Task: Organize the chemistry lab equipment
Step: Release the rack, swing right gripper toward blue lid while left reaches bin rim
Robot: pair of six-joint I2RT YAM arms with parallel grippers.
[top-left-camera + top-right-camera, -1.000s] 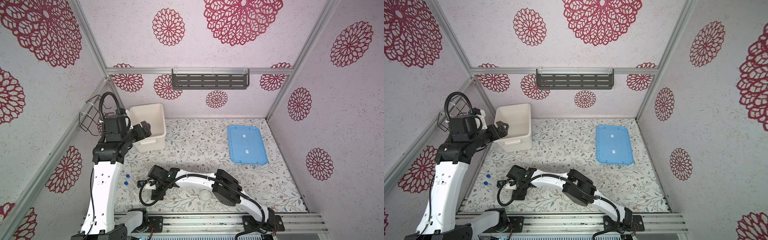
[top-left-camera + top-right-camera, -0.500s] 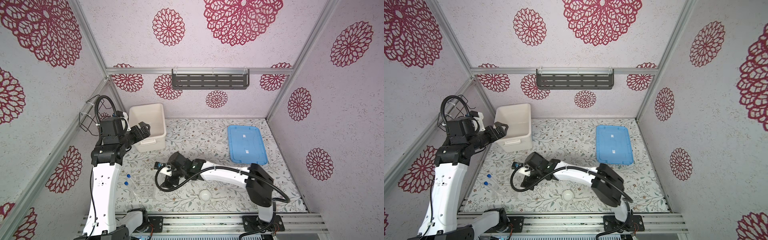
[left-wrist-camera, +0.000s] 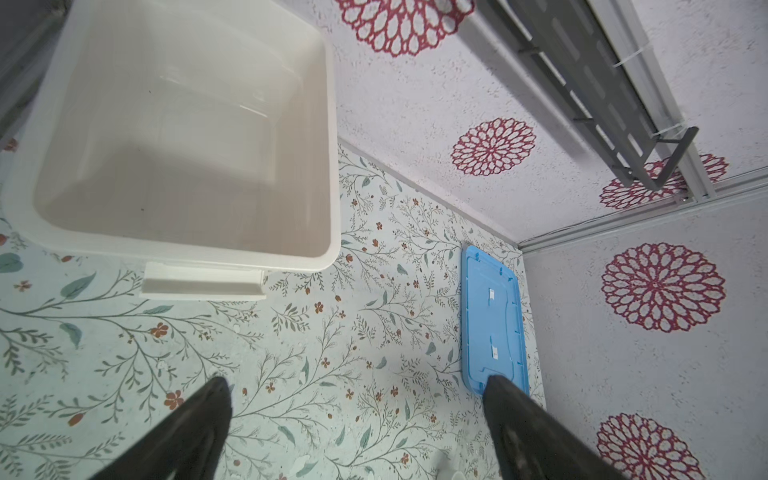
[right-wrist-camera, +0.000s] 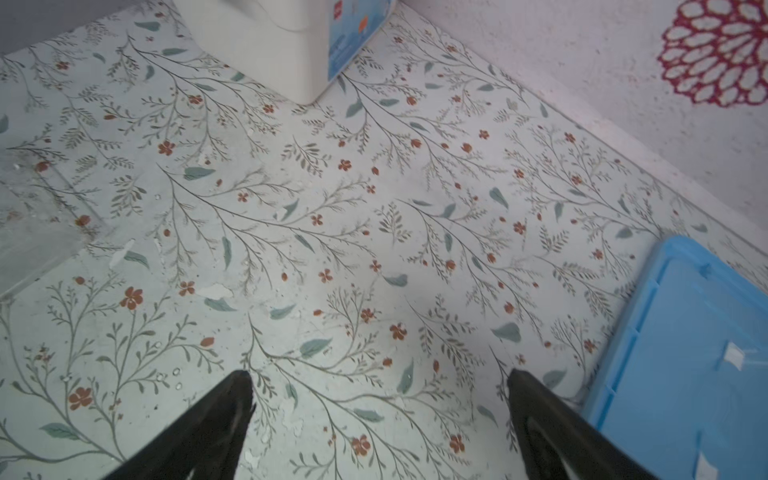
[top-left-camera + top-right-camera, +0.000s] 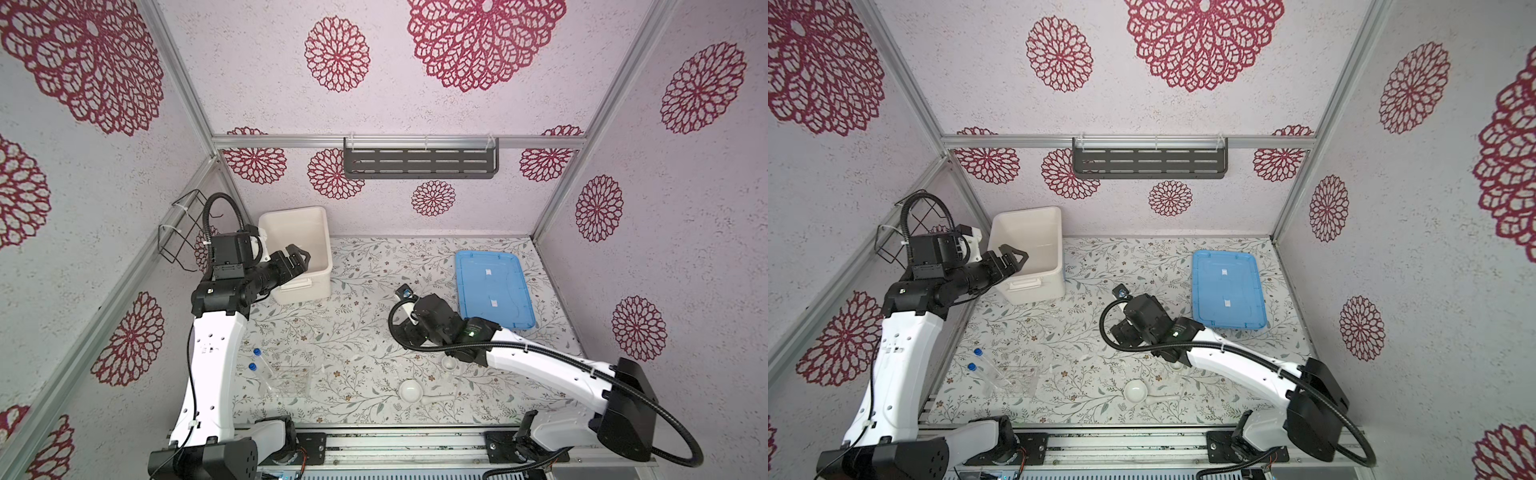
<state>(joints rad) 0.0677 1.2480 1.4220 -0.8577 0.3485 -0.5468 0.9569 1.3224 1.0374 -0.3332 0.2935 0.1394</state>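
Left jaws: spread wide with nothing between them. In both top views they hang raised at the near left side of the white tub (image 5: 305, 291).
Right jaws: spread wide and bare. The right wrist view shows only flowered tabletop (image 4: 332, 232) between the two black fingers (image 4: 203, 432).
Right arm (image 5: 540, 365): reaches in low from the near right corner. Its wrist is over the middle of the tabletop, just beside the near left corner of the blue lid (image 5: 492, 291).
Tubes (image 5: 261, 360): two clear ones with blue caps, lying side by side at the near left, close to the left arm's (image 5: 212, 357) white link. The caps point toward the back left.
Rack (image 5: 293, 380): clear plastic, just right of the tubes. Their uncapped ends reach it, but whether they rest in it or against it cannot be told.
Bowl (image 5: 410, 390): small, round, white and upright, near the front edge at the middle.
Stick (image 5: 440, 397): white, lying flat just right of that bowl, one end at its rim.
Second bowl (image 5: 448, 364): slightly farther back, partly hidden under the right arm.
Tub: stands in the back left corner, well apart from the tubes, rack and bowls.
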